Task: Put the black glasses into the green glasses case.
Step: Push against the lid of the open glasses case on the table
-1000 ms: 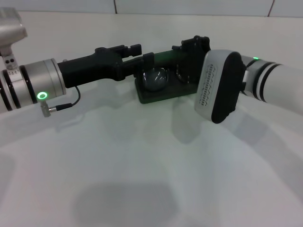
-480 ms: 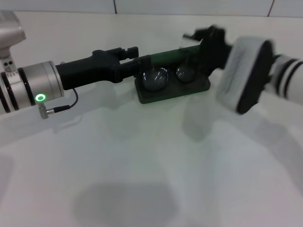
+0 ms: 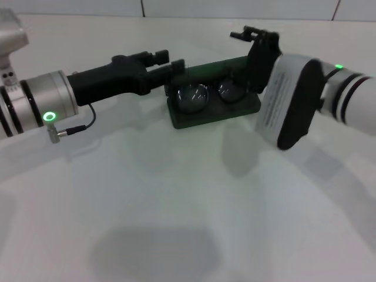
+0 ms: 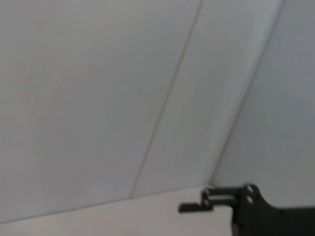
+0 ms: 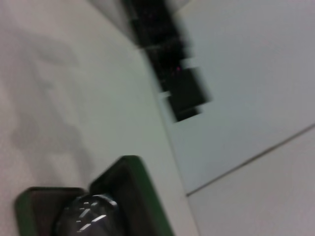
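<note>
Head view: the green glasses case (image 3: 214, 108) lies open on the white table (image 3: 176, 205), lid raised behind its tray. The black glasses (image 3: 208, 93) rest inside the case, both rounded lenses facing up and side by side within the tray; nothing grips them.

Left gripper (image 3: 176, 66): reaches in from the case's left side and sits at the case's left end, level with the lid edge. Its two slim fingers (image 3: 158, 56) stand well apart, with a clear gap between them; whether they touch the lid or merely stand just beside it cannot be told from this angle.

Right gripper (image 3: 254, 36): stands at the case's right end, above the tray's far corner and apart from the glasses. Whether its fingers are spread or closed cannot be told here.

Right wrist view: one end of the green glasses case (image 5: 142, 196) with a lens of the black glasses (image 5: 86, 214) lying in the dark lining; beyond the case, a blurred black gripper part, probably the left arm's.

Left wrist view: pale wall panels and, beyond, the black right gripper (image 4: 211, 201).
</note>
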You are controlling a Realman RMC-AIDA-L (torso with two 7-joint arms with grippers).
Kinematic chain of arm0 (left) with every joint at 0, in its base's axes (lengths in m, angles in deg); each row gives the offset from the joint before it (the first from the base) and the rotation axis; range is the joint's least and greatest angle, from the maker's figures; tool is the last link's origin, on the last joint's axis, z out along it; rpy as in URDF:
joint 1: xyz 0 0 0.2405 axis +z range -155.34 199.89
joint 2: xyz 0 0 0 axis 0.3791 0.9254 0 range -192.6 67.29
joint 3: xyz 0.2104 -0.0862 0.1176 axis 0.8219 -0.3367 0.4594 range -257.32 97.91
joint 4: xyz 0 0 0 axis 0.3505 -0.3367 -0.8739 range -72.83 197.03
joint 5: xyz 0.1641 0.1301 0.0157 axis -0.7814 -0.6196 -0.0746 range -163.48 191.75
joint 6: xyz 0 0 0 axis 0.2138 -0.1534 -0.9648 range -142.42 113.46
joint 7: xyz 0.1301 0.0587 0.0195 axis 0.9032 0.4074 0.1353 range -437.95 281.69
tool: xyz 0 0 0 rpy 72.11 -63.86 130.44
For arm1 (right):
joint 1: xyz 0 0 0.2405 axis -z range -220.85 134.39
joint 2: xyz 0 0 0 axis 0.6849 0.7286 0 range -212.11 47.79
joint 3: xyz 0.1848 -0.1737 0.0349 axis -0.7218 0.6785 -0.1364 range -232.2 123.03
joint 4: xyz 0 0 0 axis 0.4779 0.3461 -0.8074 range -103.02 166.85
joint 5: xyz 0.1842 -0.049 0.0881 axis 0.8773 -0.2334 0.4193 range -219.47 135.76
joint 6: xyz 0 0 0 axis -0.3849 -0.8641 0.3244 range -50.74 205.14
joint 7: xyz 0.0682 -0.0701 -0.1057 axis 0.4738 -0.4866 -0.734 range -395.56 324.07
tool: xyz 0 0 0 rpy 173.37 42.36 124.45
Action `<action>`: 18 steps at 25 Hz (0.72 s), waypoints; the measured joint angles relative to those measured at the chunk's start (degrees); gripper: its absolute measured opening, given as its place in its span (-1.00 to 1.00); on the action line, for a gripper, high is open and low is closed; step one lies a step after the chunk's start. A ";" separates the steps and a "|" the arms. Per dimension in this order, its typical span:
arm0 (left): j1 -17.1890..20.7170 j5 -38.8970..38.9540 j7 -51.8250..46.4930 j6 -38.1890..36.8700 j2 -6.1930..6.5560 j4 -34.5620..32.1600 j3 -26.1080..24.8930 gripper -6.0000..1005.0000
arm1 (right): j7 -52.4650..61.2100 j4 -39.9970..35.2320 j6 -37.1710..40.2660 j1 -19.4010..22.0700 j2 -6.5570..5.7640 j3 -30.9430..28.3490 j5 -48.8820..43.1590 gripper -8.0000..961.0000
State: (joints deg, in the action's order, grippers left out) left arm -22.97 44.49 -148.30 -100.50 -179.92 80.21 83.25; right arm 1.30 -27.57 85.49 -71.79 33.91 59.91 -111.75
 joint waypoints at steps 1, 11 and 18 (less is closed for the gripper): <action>0.34 0.65 0.00 0.04 0.07 0.00 0.00 0.20 | -0.02 0.00 -0.35 -0.04 -0.02 0.66 -0.14 -0.20; 0.30 1.57 0.07 0.13 0.21 0.00 0.00 0.21 | -0.39 3.23 -0.85 -1.84 0.09 1.62 -0.38 0.21; 0.25 1.52 0.05 0.16 0.17 0.00 0.00 0.21 | -0.05 7.53 -1.58 -4.95 0.12 2.23 0.11 0.09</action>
State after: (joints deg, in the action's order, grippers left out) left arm -22.72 46.00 -148.25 -100.34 -179.75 80.20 83.24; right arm 1.24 -20.04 83.90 -76.74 34.03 62.14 -111.64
